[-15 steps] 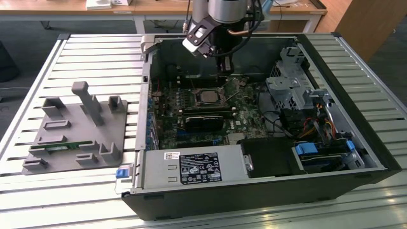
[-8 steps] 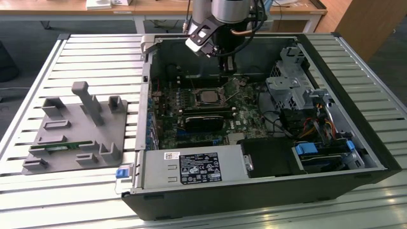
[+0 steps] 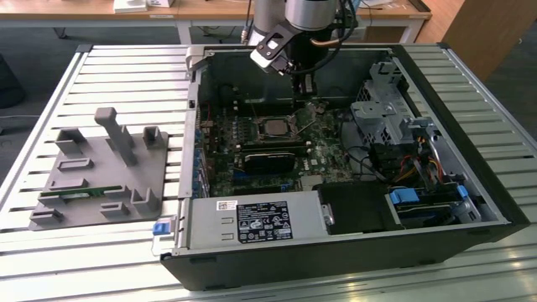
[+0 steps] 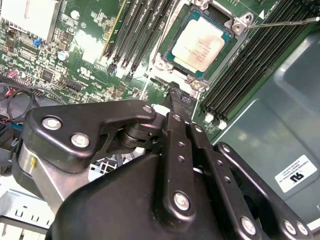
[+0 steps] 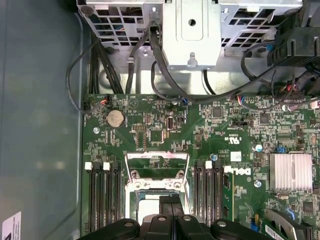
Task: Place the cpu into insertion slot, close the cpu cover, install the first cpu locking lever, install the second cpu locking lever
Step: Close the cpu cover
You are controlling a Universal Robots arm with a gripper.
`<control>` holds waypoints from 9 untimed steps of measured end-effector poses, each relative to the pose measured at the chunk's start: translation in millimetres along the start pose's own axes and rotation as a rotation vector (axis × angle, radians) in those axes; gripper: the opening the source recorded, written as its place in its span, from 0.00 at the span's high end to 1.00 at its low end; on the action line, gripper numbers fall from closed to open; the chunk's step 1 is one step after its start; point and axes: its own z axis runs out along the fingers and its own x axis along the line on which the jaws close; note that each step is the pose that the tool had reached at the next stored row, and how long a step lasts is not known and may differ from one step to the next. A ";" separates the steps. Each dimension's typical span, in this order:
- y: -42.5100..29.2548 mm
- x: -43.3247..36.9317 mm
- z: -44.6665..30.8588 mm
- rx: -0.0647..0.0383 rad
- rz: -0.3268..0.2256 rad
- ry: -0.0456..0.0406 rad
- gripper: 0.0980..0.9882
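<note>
Where the exterior view looks down, an open case [image 3: 336,251] is seen lying on a slatted worktop [image 3: 126,82], and the hand [image 3: 304,85] is hung inside it, near the slot [image 3: 273,128]. A grey fixture [image 3: 100,170] is set on the worktop at the exterior view's left of the case. In the second wrist view, the cpu [image 4: 200,42] is seated flat in the slot, its pale top uncovered, and a thin lever [image 4: 285,22] is seen jutting past one corner. The hand is clenched, with nothing seen between its fingers [image 4: 177,97]. In the first wrist view, the cover [image 5: 157,159] is raised off the slot, the green board [image 5: 150,130] showing through its window, and the clenched hand is held just beside it.
</note>
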 end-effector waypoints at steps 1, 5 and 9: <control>0.8 0.0 0.0 0.001 0.000 0.0000 0.99; 3.9 0.1 0.2 0.006 0.000 0.0000 0.99; 6.7 0.1 0.3 0.010 0.000 0.0003 0.99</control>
